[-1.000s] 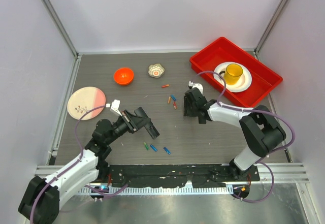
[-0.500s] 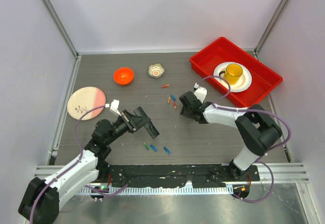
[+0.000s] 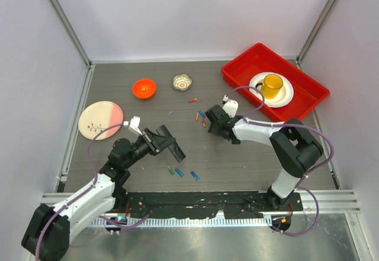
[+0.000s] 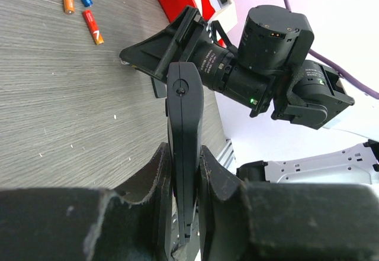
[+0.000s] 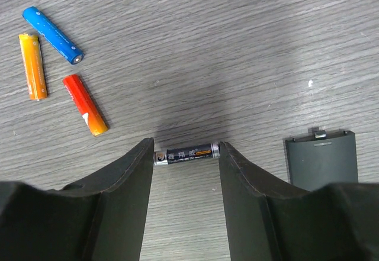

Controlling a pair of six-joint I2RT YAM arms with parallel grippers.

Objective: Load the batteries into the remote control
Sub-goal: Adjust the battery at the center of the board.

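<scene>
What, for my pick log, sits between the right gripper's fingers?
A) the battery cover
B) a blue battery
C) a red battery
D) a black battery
D: the right wrist view shows a black battery with a gold band, its ends against both fingers of the right gripper.

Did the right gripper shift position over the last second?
No. In the top view the right gripper, clamping a black battery, stayed in about the same place, close to the loose batteries.
</scene>
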